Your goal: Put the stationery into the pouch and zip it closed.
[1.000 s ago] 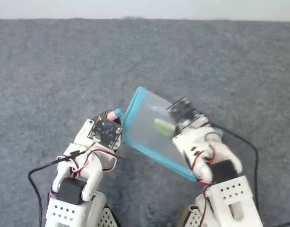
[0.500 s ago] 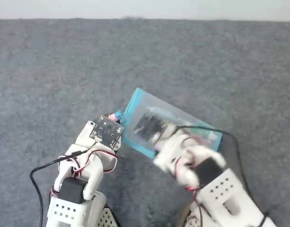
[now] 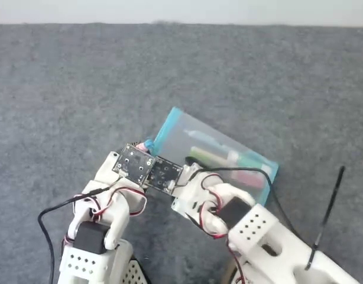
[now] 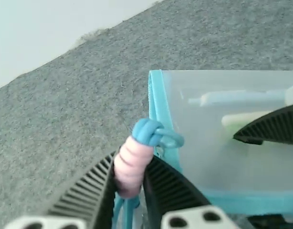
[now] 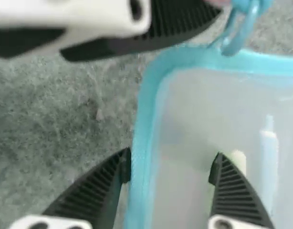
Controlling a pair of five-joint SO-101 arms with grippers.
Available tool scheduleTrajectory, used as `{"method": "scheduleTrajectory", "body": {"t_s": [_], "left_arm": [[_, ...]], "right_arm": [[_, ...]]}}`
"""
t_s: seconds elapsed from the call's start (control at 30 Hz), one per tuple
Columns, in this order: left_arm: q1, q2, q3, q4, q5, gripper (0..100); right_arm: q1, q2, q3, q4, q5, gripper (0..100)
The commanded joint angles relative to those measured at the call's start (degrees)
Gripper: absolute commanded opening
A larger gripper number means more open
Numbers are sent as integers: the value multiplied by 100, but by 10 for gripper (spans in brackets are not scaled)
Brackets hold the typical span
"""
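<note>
The clear pouch (image 3: 220, 148) with teal edges lies flat on the grey carpet; green, light-blue and pink pens (image 3: 208, 157) show inside it. My left gripper (image 4: 129, 168) is shut on the pink zipper pull (image 4: 130, 162), whose blue loop (image 4: 151, 133) hangs at the pouch's corner. In the high view this gripper (image 3: 141, 151) sits at the pouch's left end. My right gripper (image 5: 165, 191) is open, its fingers straddling the pouch's teal edge (image 5: 141, 157) close to that same corner. From above, the right gripper (image 3: 161, 169) lies right beside the left one.
Grey carpet (image 3: 81, 83) spreads open on all sides of the pouch, up to a pale wall at the far edge. Both arm bases stand at the near edge, with cables (image 3: 329, 201) trailing beside the right arm.
My right arm swung left across the pouch, from its right half to the near-left corner beside the left gripper. The pens inside are now uncovered. The left arm has hardly moved.
</note>
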Motion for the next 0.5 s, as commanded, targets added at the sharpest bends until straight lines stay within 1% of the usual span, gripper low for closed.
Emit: {"method": "scheduleTrajectory", "body": {"t_s": [0.0, 0.2, 0.33, 0.47], "left_arm": [[9, -70, -154, -97, -9, 12], [9, -70, -154, -97, -9, 12], [9, -62, -136, -97, -9, 12], [9, -62, -127, -97, -9, 12]], "right_arm": [[251, 303, -440, -110, 62, 188], [1525, 189, -774, -75, 44, 8], [2053, 57, -1196, 127, 62, 8], [2141, -75, -1732, 813, 88, 9]]}}
